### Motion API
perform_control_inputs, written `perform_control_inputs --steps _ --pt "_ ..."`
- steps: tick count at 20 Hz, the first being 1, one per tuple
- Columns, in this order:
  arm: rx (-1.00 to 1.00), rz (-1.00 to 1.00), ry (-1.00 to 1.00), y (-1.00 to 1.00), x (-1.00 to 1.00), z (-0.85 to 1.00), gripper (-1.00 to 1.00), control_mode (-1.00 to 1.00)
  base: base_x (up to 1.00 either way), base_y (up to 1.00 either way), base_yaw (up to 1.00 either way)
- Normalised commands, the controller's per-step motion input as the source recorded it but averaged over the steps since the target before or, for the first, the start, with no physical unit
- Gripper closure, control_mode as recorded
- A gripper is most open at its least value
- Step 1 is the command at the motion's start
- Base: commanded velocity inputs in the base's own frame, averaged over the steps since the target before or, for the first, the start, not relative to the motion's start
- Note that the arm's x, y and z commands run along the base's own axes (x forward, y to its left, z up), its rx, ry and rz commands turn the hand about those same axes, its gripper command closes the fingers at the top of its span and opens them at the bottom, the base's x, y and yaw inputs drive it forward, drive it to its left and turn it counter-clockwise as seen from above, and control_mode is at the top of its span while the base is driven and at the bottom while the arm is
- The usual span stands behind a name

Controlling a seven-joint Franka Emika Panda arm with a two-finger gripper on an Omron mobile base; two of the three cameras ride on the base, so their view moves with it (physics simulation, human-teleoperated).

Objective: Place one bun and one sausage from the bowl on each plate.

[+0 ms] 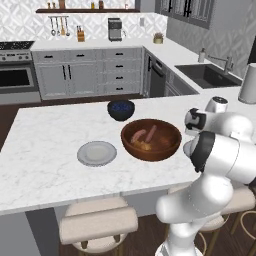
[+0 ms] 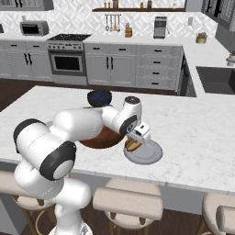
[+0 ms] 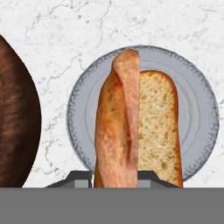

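Bun [image 3: 131, 131] clamped above plate [image 3: 199, 113], bowl [image 3: 17, 118] rim just beside.

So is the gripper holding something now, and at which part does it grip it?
Yes. The gripper is shut on a bun, gripped at its near end, so the rest sticks out over the plate below.

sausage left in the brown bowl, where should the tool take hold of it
Grip the sausage across its middle, coming straight down from above: it lies slanted in the deep bowl, whose high wall blocks a side approach. Close across its narrow width, clear of the bun beside it.
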Motion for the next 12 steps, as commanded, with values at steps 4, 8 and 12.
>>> perform_control_inputs --steps 4,8,12 --pt "0.0 0.0 0.0 0.01 0.0 -0.27 1.0 -1.0 0.0 0.0 0.0" --pt "0.0 0.0 0.0 0.0 0.17 -0.03 1.0 -1.0 0.0 0.0 0.0" --pt "0.0 0.0 0.0 0.03 0.01 0.0 1.0 -1.0 0.0 0.0 0.0"
